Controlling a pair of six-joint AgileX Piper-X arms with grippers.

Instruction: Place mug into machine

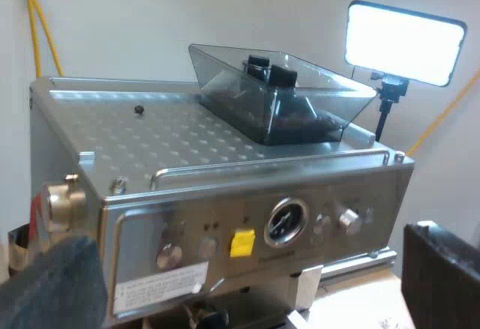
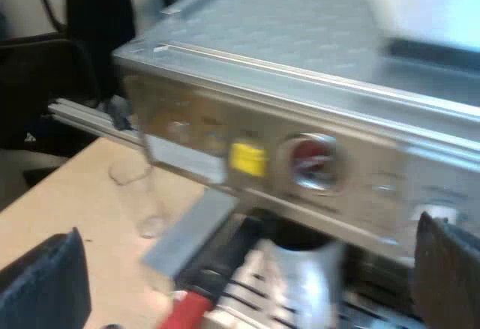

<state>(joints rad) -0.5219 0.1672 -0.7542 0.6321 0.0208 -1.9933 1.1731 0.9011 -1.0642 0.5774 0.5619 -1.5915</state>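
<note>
Espresso machine stands just ahead of my left gripper, which faces it from a little above its top. The two black fingers are spread wide with nothing held between them, and the machine's steel front shows through the gap. Beyond the gripper, on the machine's perforated top, sits the smoky bean hopper. On the front facing the gripper are a round gauge and a yellow tag just beside it. Farther off, past the machine, a lit lamp panel stands on a dark stand. My right gripper hovers close to the same front but lower, its fingers also wide apart and empty. Just ahead of it, under the gauge and the yellow tag, a blurred silvery shape sits beneath the front overhang. I cannot tell whether it is the mug or the metal holder. A red handle end lies near the gripper, close beside that shape. A clear measuring glass stands upright on the wooden table, ahead of the gripper and near the machine's corner.
</note>
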